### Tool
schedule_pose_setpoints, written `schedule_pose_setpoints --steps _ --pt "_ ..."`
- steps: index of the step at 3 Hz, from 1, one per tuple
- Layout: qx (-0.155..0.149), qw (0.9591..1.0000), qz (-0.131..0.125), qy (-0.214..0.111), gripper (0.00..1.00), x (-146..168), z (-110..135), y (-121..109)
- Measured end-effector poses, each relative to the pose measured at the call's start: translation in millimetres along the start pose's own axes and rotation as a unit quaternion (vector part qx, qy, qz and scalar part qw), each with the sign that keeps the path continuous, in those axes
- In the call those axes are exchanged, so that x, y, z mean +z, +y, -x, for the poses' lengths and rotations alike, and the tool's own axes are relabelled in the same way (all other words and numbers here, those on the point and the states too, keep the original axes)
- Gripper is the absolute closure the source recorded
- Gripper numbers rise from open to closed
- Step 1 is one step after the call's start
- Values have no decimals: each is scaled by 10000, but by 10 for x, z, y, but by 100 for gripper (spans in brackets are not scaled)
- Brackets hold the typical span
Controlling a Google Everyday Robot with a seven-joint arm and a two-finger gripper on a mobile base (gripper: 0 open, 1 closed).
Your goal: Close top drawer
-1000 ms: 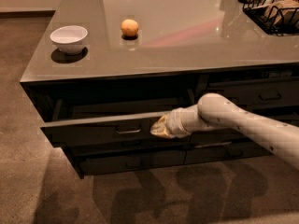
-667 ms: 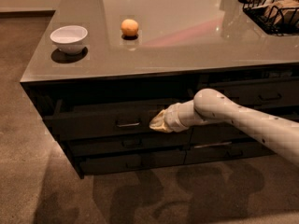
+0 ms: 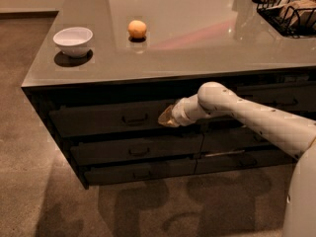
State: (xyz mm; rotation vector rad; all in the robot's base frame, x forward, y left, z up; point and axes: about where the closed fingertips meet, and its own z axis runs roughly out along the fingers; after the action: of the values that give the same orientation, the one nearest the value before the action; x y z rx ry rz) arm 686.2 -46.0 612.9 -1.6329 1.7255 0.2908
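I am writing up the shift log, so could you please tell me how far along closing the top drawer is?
Done: the top drawer looks pushed in, with only its dark front showing and none of its inside. In hand: the gripper sits at that front, just right of the handle. Left: probably only confirming the drawer is fully seated, then drawing the arm away.

A white bowl [image 3: 73, 39] and a round orange fruit [image 3: 137, 28] sat apart on the grey surface [image 3: 197, 48]; a black wire basket [image 3: 289, 11] stood far right.
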Motion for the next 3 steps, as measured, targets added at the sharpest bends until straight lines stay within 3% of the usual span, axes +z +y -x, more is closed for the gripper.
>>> schedule_pose_setpoints --steps 1,2,3 --pt "-80 10000 -13 -12 100 32 -10 -54" --pt "-171 9998 22 -67 100 -1 -55 90" --pt "-331 9992 172 -129 100 -121 -60 397"
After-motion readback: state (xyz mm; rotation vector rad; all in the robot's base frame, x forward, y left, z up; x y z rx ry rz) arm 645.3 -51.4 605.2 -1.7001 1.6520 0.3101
